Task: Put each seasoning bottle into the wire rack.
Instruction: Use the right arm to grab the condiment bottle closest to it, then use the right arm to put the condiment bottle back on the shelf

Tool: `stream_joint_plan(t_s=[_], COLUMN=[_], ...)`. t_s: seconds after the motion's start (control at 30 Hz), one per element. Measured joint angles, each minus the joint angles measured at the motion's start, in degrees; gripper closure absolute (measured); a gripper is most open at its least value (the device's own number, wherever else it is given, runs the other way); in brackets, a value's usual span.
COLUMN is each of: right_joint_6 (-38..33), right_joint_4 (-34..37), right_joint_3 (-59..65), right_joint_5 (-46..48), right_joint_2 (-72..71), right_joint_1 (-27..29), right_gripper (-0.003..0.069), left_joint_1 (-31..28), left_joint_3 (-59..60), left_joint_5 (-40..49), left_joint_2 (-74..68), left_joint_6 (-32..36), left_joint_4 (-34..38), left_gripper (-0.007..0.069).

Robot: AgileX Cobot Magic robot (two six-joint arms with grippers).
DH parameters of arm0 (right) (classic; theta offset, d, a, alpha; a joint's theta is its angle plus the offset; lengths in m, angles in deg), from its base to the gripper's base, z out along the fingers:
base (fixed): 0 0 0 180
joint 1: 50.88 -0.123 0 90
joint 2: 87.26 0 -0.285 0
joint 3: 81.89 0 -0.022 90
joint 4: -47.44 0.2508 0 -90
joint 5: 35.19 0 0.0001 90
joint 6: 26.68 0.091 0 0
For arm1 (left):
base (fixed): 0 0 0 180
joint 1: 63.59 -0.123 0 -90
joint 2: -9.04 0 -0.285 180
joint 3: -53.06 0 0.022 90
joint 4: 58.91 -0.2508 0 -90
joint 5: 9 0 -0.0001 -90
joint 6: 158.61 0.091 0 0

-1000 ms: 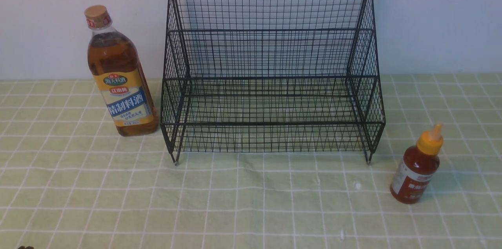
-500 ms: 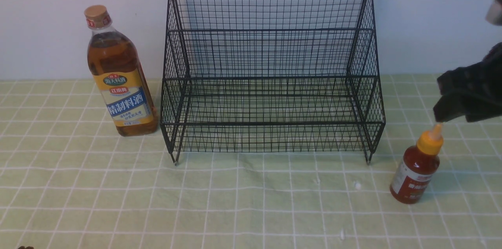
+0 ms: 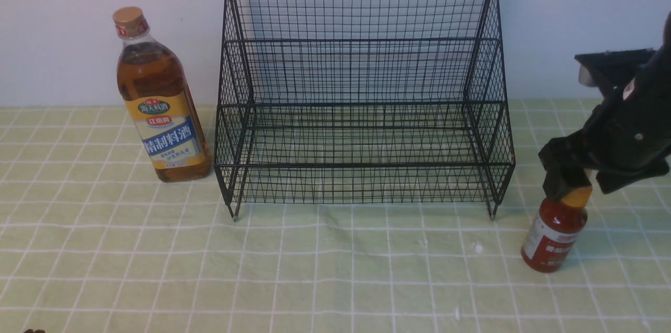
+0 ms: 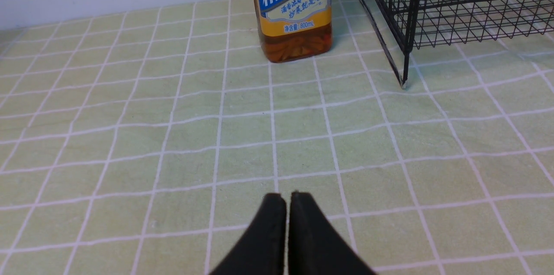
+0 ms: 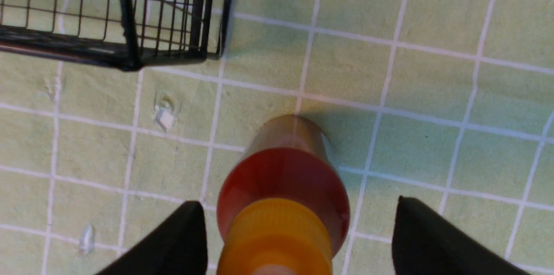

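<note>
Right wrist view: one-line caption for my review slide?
Open right gripper straddles the red sauce bottle on the green checked cloth, near the wire rack's corner.

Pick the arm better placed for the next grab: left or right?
Right. The right hand is open and straddles the cap of the red sauce bottle, a finger on each side. The left hand is shut, low over the cloth, well short of the amber bottle.

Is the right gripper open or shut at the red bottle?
Open. The right gripper has its fingers wide apart, one on each side of the red bottle, with a gap on both sides.
</note>
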Motion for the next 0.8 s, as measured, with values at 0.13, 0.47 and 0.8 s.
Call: stream_joint_plan(t_s=[0.13, 0.47, 0.8], right_joint_6=[-1.23, -3.09, -3.65], right_joint_4=[0.31, -0.64, 1.2], right_joint_3=[0.0, -6.74, -24.5], right_joint_5=[-0.05, 8.02, 10.18], right_joint_2=[0.5, -6.77, -15.13], right_joint_1=[-0.01, -0.07, -0.43], right_gripper=[0.0346, 0.0361, 0.0361], left_joint_1=[0.0, 0.0, 0.0], left_joint_3=[0.0, 0.0, 0.0], left_joint_5=[0.0, 0.0, 0.0], left_joint_2=[0.0, 0.0, 0.0], left_joint_6=[0.0, 0.0, 0.0], left_joint_4=[0.0, 0.0, 0.0], left_gripper=[0.0631, 0.0631, 0.0631])
